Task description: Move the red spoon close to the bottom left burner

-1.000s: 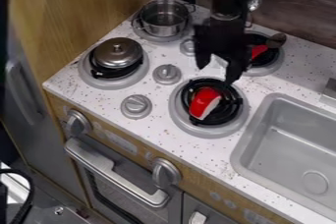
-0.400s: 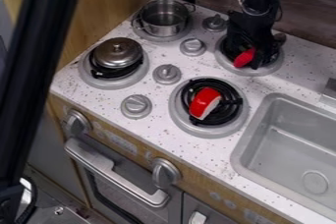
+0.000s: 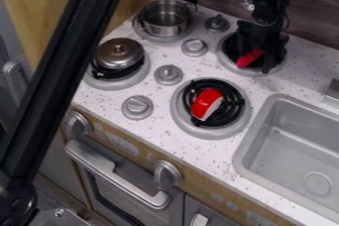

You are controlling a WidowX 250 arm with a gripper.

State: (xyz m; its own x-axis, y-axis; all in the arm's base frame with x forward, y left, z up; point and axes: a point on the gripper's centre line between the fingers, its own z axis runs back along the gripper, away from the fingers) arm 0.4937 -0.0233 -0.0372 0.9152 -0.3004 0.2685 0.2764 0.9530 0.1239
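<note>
The black gripper (image 3: 263,60) hangs low over the back right burner (image 3: 230,64), its fingers state unclear against the dark coil. The red part of the spoon (image 3: 250,58) juts out to the left from beneath the gripper, lying over that burner; the rest of the spoon is hidden. The left burner (image 3: 99,81) carries a small lidded metal pan (image 3: 119,53).
A red and white toy piece (image 3: 206,104) lies on the front right burner (image 3: 210,132). At the back left stands a steel pot (image 3: 165,19). Knobs (image 3: 168,74) dot the stovetop, a sink (image 3: 291,145) is at right, and a black bar (image 3: 56,91) crosses the left foreground.
From above the middle of the stove, the gripper has moved back and right onto the spoon. The spoon's red part has stayed about where it was. The black bar has come in at left.
</note>
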